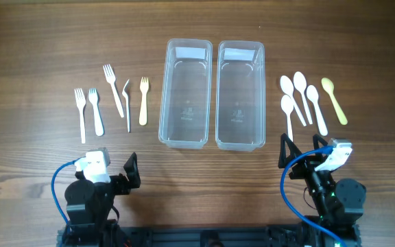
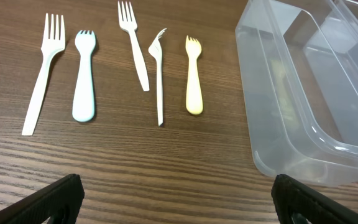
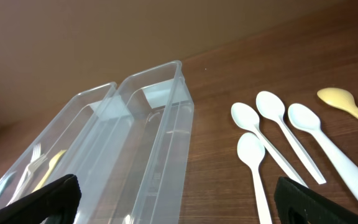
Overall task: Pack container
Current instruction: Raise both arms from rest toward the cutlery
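Between forks point(image 1: 96, 113) and spoons point(image 1: 312, 92), containers point(image 1: 186, 96) (clear).

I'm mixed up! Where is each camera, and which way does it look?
Overhead: above the table, looking straight down at containers, forks, spoons; both arms at bottom.
Left wrist: on left arm, facing forks; left gripper, tips in bottom corners.
Right wrist: on right arm, facing spoons; right gripper, tips likewise.
Shared: both wrist views show the containers.

Two clear, empty containers, left container point(image 1: 184, 103) and right container point(image 1: 239, 103), upright side by side, long walls almost touching, four whitish forks point(image 1: 113, 89) flat to their left, yellow fork point(image 1: 143, 99) nearest them, four white spoons point(image 1: 302, 96) to their right, yellow spoon point(image 1: 334, 99) outermost
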`<action>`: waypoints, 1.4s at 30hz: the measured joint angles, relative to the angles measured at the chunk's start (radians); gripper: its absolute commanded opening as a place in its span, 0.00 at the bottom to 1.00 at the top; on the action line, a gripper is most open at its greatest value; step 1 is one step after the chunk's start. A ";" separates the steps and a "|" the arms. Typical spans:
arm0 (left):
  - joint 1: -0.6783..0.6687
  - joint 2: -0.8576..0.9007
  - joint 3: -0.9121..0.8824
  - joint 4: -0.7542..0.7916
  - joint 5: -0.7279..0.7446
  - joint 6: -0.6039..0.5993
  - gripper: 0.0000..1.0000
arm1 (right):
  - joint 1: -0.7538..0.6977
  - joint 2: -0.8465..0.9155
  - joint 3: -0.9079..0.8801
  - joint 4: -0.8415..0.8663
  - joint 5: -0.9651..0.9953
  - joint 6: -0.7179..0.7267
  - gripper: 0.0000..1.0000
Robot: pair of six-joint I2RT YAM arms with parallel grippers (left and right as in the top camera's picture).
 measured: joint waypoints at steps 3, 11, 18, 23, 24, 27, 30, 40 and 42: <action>0.000 0.000 0.000 0.000 0.000 0.000 1.00 | 0.000 0.000 0.000 0.000 0.000 0.000 1.00; 0.000 0.000 0.000 0.000 0.000 0.000 1.00 | 0.000 0.000 0.000 0.000 0.000 0.000 1.00; 0.000 0.000 0.000 0.000 0.000 0.000 1.00 | 0.000 0.000 0.000 0.000 0.000 0.000 1.00; 0.000 0.000 -0.001 0.044 0.002 0.000 1.00 | 0.000 0.000 0.000 0.001 0.008 0.000 1.00; 0.000 0.000 -0.001 0.062 0.004 0.000 1.00 | 0.000 0.000 0.000 0.001 0.008 0.000 1.00; 0.000 0.000 -0.004 0.211 0.023 0.000 1.00 | 0.000 0.000 0.000 0.001 0.007 0.032 1.00; 0.000 0.000 -0.005 0.302 0.041 -0.026 1.00 | 0.000 0.001 0.000 -0.002 -0.023 0.090 1.00; 0.000 0.201 0.111 0.304 0.051 -0.278 1.00 | 0.000 0.428 0.429 -0.199 -0.082 0.020 1.00; 0.000 0.287 0.167 0.291 0.053 -0.284 1.00 | 0.000 0.551 0.560 -0.291 -0.071 0.004 0.99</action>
